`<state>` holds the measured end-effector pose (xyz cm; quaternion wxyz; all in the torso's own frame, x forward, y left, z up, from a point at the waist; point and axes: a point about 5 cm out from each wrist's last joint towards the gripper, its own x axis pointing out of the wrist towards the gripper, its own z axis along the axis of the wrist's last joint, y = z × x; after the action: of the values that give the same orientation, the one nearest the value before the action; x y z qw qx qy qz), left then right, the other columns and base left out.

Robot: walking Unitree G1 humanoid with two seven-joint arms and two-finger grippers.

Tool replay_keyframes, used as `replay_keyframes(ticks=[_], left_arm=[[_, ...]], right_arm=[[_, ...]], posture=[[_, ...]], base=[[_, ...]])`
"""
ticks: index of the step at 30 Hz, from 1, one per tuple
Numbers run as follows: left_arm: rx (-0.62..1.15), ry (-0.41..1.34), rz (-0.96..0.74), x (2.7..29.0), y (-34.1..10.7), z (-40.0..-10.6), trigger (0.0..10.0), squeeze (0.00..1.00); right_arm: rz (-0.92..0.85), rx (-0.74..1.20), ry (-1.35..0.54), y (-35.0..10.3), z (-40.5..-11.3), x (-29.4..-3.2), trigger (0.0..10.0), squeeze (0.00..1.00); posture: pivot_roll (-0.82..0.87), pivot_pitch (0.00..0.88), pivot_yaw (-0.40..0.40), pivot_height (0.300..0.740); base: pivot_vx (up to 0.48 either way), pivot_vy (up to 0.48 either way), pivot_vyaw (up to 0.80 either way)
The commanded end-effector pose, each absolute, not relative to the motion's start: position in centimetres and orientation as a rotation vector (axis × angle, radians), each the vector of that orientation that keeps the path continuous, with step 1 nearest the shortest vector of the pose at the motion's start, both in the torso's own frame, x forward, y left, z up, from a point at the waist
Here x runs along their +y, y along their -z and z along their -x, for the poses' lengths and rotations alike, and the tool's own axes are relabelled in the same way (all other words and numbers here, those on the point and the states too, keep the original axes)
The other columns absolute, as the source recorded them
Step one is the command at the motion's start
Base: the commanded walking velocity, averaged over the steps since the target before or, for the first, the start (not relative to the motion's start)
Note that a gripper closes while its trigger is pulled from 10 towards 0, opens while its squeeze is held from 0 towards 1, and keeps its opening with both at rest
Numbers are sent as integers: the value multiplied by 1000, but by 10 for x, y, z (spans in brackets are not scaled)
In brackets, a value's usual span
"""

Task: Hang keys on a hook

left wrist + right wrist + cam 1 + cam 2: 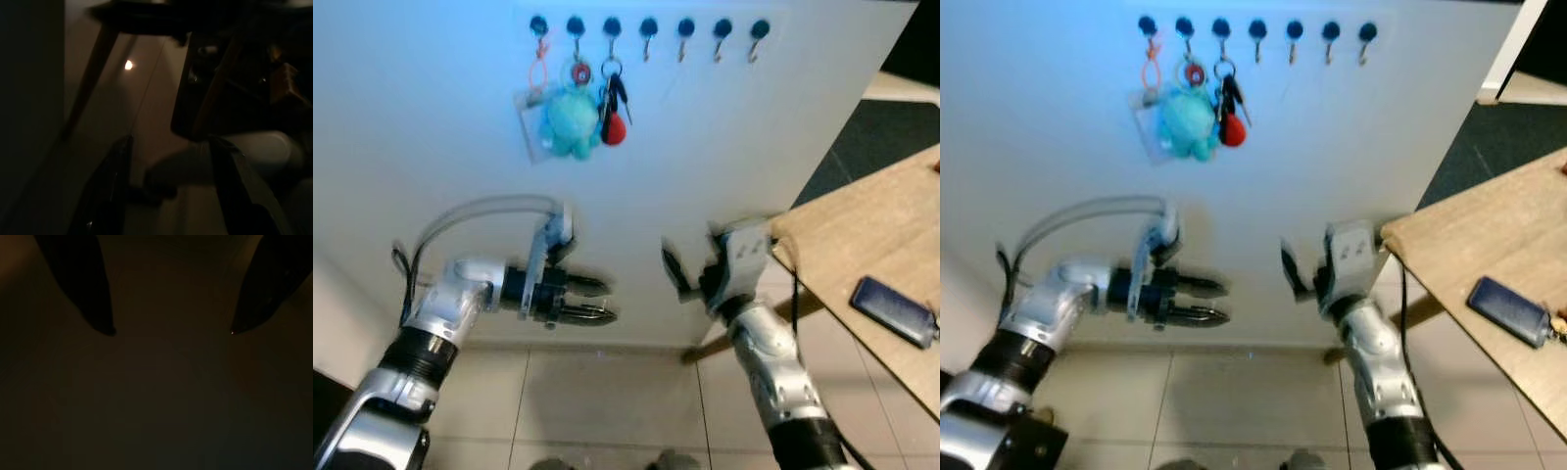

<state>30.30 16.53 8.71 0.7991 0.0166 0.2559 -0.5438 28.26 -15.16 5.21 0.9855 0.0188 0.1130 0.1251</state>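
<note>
Left claw (597, 301) well below hung keys (612, 103)

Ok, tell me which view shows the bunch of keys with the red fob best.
The left eye view: the keys with the red fob hang there sharp and large from the third hook, beside a teal plush toy. The right eye view gives the same bunch slightly smaller. Both wrist views are too dark to make out any keys.

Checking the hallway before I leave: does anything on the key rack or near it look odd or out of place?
Nothing stands out. The keys, a teal plush and a card on an orange loop hang tidily from the left three hooks; four hooks are free.
</note>
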Motion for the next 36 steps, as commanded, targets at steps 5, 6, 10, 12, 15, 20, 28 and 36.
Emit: replay_keyframes(ticks=[5,6,10,12,15,20,28,36], left_arm=[[673,207,0,234,-12,-290,10000,106],[700,88,43,242,-2,-279,10000,224],[860,26,36,236,37,-237,10000,161],[902,49,27,230,45,-228,10000,118],[922,84,31,216,57,-215,10000,0],[934,91,25,206,64,-212,10000,0],[942,51,-65,200,66,-213,10000,0],[944,51,-101,199,67,-213,10000,0]], right_arm=[[-163,600,-39,30,-236,-174,10000,0],[-146,657,-31,41,-226,-175,10000,0],[-34,783,-32,65,-198,-176,10000,0],[-26,795,-27,68,-193,-176,10000,0],[-45,797,45,72,-186,-184,10000,0],[-106,795,174,75,-183,-197,10000,0],[-63,760,231,74,-182,-207,10000,0],[-41,731,216,71,-186,-208,10000,0]], posture=[[22,63,0,740],[19,56,-1,740],[15,45,-7,740],[12,43,-6,740],[7,34,-1,740],[-1,19,12,740],[-5,0,18,740],[-4,0,8,740]], base=[[0,0,0],[0,0,0],[0,0,0],[0,0,0],[0,0,0],[0,0,0],[0,0,0],[0,0,0]])
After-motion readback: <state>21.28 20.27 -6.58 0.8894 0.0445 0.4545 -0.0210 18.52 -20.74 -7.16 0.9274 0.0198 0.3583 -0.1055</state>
